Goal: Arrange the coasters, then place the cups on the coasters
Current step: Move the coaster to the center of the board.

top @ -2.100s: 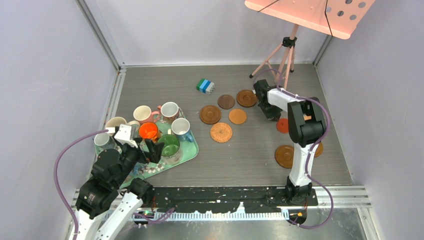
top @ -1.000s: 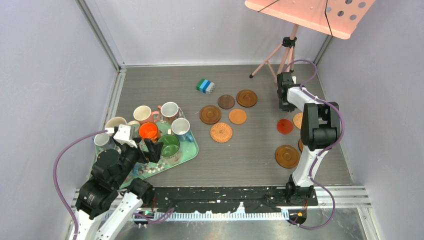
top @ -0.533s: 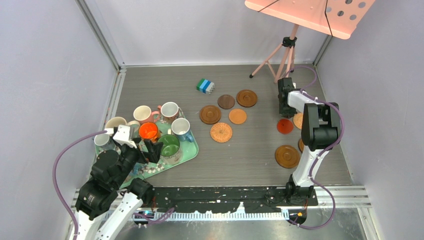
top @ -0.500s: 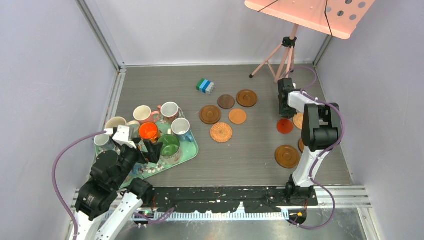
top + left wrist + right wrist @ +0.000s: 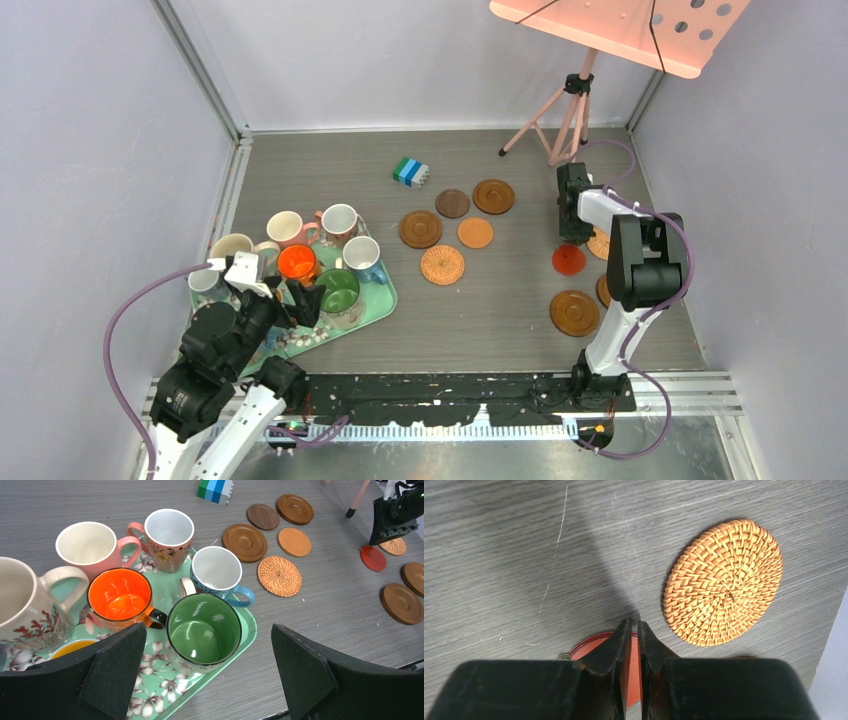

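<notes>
Right gripper (image 5: 634,630) is sitting nearly pinched shut, fingertips right over the far edge of the red-orange coaster (image 5: 569,259), and honestly I can't tell whether it's gripping the rim or just touching it. Left gripper (image 5: 205,675) is hanging wide open with nothing in it, hovering over the mint-green floral tray (image 5: 385,300) at about 8 o'clock on the table.

Going near to far: two dark wood coasters (image 5: 574,312) are lying at roughly 4 o'clock, then the red-orange one, with a small wicker coaster (image 5: 723,583) just beside it at 3 o'clock. Toward the middle, a bigger wicker coaster (image 5: 442,265), a tan one (image 5: 475,233) and three dark brown ones (image 5: 421,229) are clustering loosely. The mugs, including the green-inside mug (image 5: 204,628) and the orange-inside mug (image 5: 119,594), are all waiting on the tray.

So we're looking at the coaster-arranging step, cups not started. Next move probably needs that thin disc slid or lifted toward the middle cluster, which is fiddly since it's lying flat.
</notes>
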You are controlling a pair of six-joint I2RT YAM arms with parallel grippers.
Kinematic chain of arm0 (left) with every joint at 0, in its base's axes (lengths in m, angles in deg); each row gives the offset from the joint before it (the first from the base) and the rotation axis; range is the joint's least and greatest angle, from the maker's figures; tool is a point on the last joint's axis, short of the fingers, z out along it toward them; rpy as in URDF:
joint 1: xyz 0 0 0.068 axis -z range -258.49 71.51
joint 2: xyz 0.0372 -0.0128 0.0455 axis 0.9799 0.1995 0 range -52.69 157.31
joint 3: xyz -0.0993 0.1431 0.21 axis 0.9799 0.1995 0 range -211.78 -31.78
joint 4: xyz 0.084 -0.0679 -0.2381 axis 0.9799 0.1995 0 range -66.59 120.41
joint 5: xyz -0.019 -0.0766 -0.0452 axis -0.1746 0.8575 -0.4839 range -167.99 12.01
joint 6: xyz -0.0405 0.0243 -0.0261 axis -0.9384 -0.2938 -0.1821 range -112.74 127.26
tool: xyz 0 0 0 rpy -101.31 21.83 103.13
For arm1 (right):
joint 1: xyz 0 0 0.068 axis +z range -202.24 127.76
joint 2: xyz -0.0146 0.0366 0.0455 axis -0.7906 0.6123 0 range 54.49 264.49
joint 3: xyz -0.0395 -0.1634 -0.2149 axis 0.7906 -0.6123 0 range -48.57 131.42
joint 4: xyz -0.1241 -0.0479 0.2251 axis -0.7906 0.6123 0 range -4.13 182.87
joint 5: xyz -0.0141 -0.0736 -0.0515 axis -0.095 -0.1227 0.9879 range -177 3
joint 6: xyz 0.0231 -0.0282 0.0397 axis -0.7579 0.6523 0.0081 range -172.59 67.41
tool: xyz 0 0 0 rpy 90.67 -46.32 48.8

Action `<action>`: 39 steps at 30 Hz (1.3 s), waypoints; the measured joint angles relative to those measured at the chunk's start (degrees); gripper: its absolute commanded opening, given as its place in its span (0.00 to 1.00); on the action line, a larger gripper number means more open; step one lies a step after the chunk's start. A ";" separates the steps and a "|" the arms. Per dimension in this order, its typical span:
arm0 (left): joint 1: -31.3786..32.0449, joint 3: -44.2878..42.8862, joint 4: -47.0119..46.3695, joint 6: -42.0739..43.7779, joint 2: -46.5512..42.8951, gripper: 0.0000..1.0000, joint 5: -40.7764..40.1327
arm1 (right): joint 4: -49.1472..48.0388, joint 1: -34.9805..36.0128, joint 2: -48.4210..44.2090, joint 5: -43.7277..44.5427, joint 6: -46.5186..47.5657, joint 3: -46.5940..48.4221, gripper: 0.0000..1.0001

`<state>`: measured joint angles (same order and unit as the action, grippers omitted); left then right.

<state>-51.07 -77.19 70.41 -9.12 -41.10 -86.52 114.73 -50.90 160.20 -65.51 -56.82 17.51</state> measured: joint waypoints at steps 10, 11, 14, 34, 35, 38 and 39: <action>0.00 0.24 -0.02 0.00 -0.02 0.99 0.00 | 1.25 0.00 -1.25 -1.29 -0.48 -0.98 0.17; 0.00 0.24 -0.02 0.00 -0.02 0.99 0.00 | 1.42 0.00 -1.27 -1.33 -0.50 -1.05 0.17; 0.00 0.24 -0.02 0.00 -0.02 0.99 0.00 | 1.64 0.04 -1.49 -1.57 -0.55 -1.22 0.17; 0.00 0.24 0.00 -0.13 -0.11 0.99 0.00 | 4.20 2.95 -5.40 -5.44 -2.16 2.49 0.20; 0.00 0.24 0.00 -0.13 -0.11 0.99 -0.02 | 2.99 4.07 -6.12 -7.19 -2.51 3.04 0.22; 0.00 0.24 0.00 -0.13 -0.11 0.99 -0.02 | -2.05 7.82 -7.02 -12.02 -4.07 4.07 0.24; 0.00 0.24 0.00 -0.13 -0.11 0.99 -0.04 | -4.00 9.18 -6.99 -13.40 -4.83 4.46 0.24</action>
<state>-51.07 -76.95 70.41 -9.26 -41.21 -86.57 110.73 -41.72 153.20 -78.90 -61.65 21.97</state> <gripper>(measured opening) 0.992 0.228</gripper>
